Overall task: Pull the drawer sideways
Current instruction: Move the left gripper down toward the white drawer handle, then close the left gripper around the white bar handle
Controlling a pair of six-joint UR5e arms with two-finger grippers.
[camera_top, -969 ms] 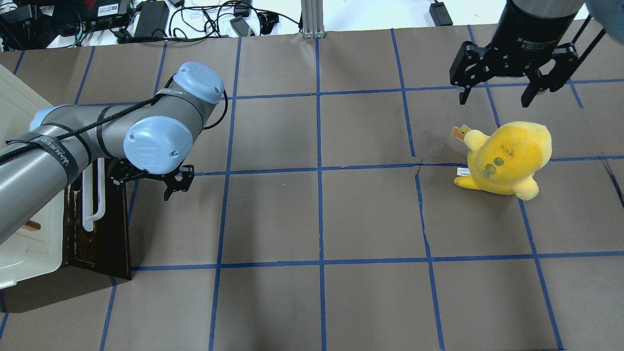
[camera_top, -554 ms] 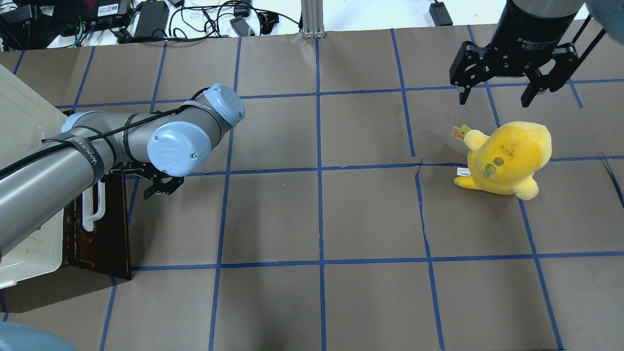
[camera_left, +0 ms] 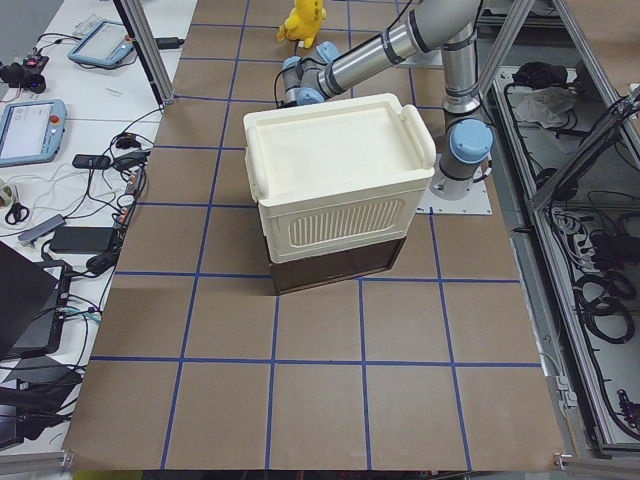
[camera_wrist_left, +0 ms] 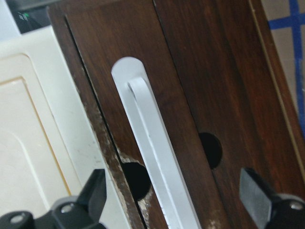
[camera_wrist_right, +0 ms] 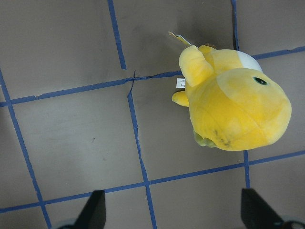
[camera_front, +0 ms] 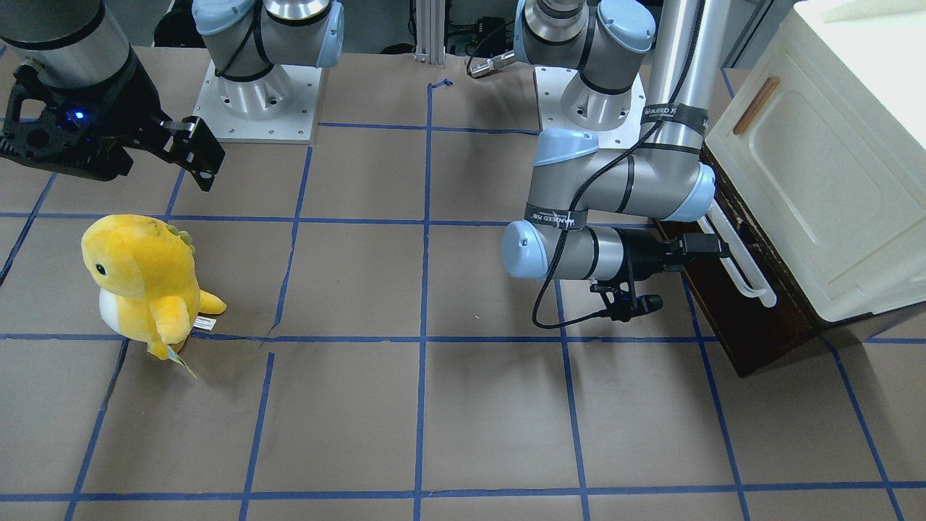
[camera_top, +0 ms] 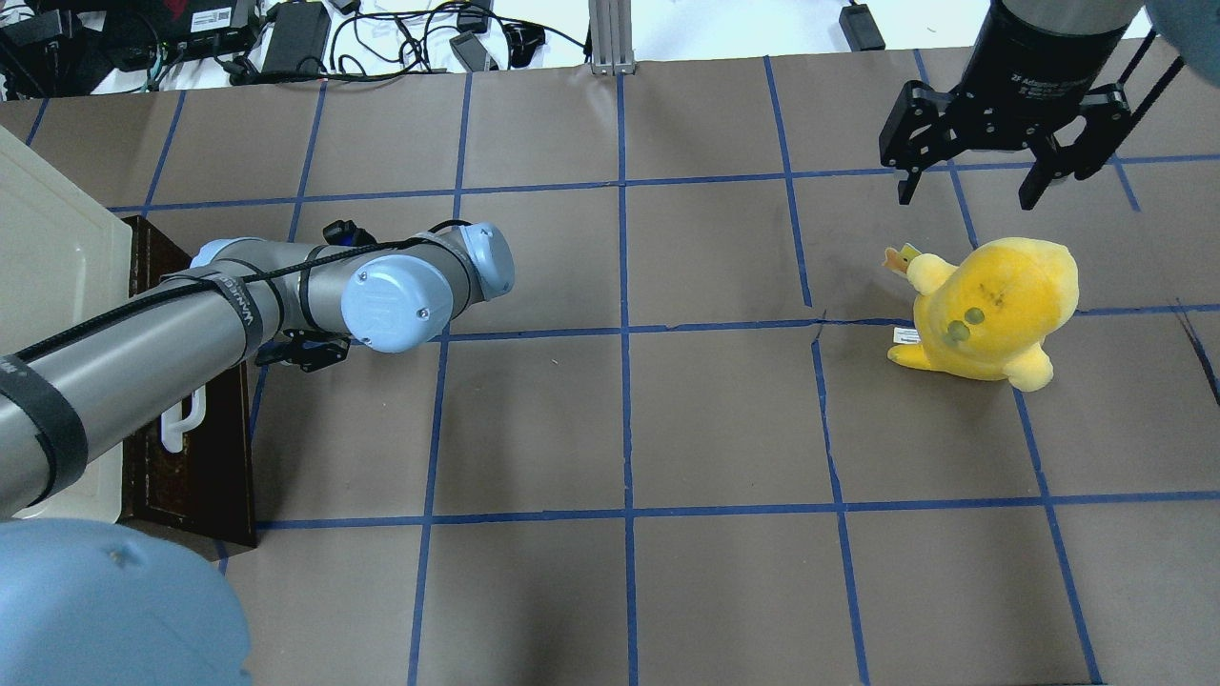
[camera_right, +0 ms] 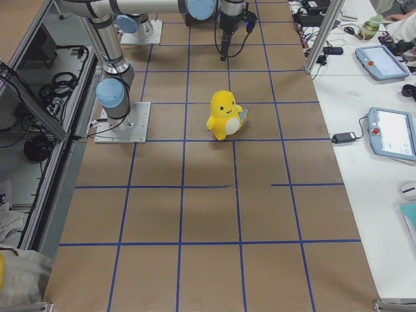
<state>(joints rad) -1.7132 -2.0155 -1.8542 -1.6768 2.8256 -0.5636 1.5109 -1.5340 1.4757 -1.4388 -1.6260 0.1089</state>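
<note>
The drawer (camera_front: 749,329) has a dark brown wooden front with a long white bar handle (camera_front: 739,269) and sits under the cream cabinet (camera_front: 817,181). It also shows in the overhead view (camera_top: 191,467). My left gripper (camera_front: 712,246) lies level and faces the drawer front. In the left wrist view the gripper (camera_wrist_left: 174,195) is open, with one finger on each side of the handle (camera_wrist_left: 152,157) and not touching it. My right gripper (camera_top: 963,186) is open and empty, high above the table beyond the plush.
A yellow plush toy (camera_top: 991,310) stands on the table's right side, also below the right wrist camera (camera_wrist_right: 233,109). The cabinet door has a small brown wooden handle (camera_front: 754,105). Blue tape lines grid the brown table. Cables and electronics lie past the far edge (camera_top: 286,38).
My left arm has swung its wrist level, and the gripper has turned from pointing down to facing the drawer front at the handle. The right arm and plush have not moved.
</note>
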